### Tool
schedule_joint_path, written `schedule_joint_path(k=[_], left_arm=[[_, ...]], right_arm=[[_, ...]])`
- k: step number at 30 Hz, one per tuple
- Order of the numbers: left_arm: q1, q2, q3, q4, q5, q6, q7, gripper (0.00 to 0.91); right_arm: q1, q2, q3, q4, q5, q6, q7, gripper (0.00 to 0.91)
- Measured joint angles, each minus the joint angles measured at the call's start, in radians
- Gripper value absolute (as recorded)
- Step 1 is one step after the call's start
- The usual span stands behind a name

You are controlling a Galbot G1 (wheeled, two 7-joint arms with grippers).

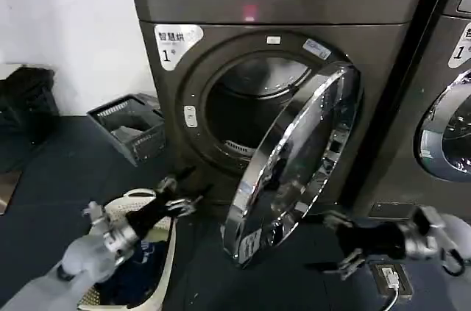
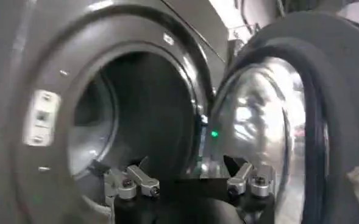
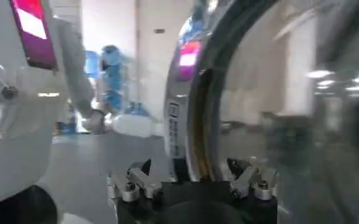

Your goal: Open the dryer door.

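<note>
Dryer (image 1: 221,2): one dark grey-brown metal box, matte, white corner label "1", small red light on top panel. Dryer door (image 1: 294,171): round, wide polished chrome ring, dark glass, swung open, hinged at 3 o'clock of drum opening. Second machine (image 1: 449,105) at 3 o'clock, cut off by frame edge. Left claw (image 1: 176,192) at 7 o'clock, fingers apart, holding nothing, near drum mouth. Right claw (image 1: 340,245) at 5 o'clock, fingers apart, beside door's lower rim. One white basket (image 1: 158,252) on floor, partly hidden by left arm.
</note>
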Motion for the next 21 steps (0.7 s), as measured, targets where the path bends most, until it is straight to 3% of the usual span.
schedule_joint_path(k=[6, 15, 18, 21], left_arm=[[-0.135, -0.001, 0.165, 0.036, -0.003, -0.009, 0.024, 0.907], [-0.282, -0.019, 0.355, 0.053, -0.04, -0.017, 0.053, 0.907], [-0.311, -0.032, 0.402, 0.057, -0.043, -0.018, 0.057, 0.907], [-0.334, -0.042, 0.437, 0.053, -0.045, -0.018, 0.07, 0.907]], right_arm=[[-0.083, 0.065, 0.197, -0.002, -0.054, -0.006, 0.097, 0.907], [-0.172, 0.147, 0.449, 0.006, -0.047, 0.013, 0.262, 0.907], [-0.202, 0.174, 0.529, 0.009, -0.092, 0.047, 0.334, 0.907], [-0.231, 0.204, 0.615, 0.023, -0.131, 0.044, 0.407, 0.907]])
